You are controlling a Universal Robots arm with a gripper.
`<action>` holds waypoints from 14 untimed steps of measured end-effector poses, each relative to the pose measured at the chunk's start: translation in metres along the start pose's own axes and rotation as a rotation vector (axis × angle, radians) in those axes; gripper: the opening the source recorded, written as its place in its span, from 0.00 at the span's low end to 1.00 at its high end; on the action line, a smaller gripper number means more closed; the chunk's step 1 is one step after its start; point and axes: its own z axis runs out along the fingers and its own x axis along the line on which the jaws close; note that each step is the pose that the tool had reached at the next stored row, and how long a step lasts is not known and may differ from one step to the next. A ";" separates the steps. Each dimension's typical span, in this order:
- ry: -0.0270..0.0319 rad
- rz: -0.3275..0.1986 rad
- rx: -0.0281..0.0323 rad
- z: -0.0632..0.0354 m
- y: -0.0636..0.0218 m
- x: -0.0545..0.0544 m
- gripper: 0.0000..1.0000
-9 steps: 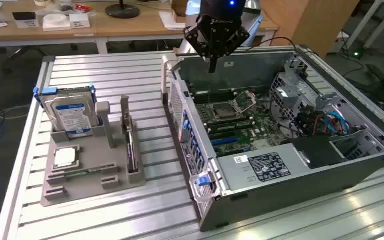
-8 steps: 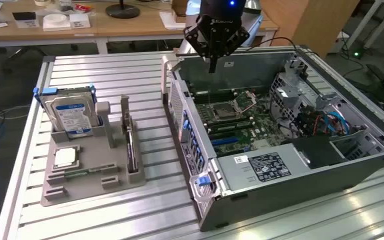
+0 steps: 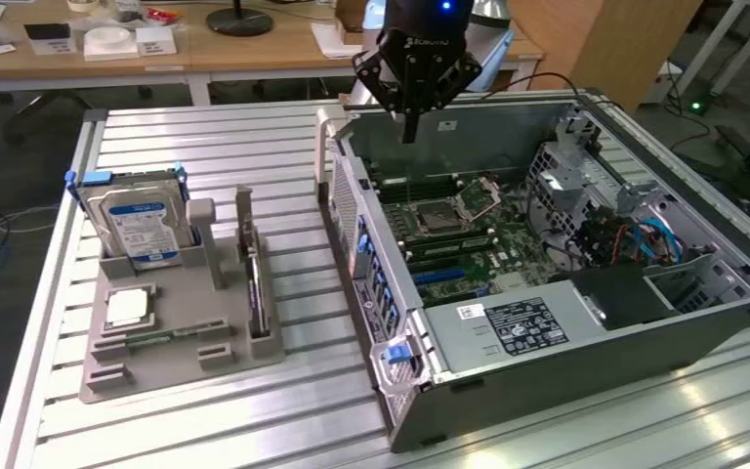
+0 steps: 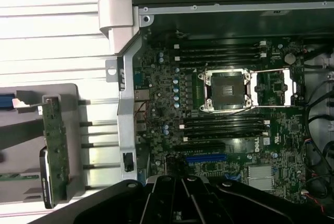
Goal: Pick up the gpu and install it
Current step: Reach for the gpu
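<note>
Progress: pickup not yet done, and nothing is installed.
Gpu: stands on edge in the grey holder on the desk, right of the hard drive and left of the case.
Gripper: pressed together and empty, pointing straight down over the case's far left wall, well apart from the gpu.
Case: open at right, with the motherboard exposed and the blue slot bare.
</note>
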 end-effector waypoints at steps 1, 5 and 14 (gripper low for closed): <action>0.0000 0.000 0.0000 0.0000 -0.0001 0.001 0.11; 0.0001 0.000 0.0000 -0.0002 -0.0006 0.008 0.11; 0.0000 0.000 -0.0001 -0.0007 -0.0021 0.028 0.11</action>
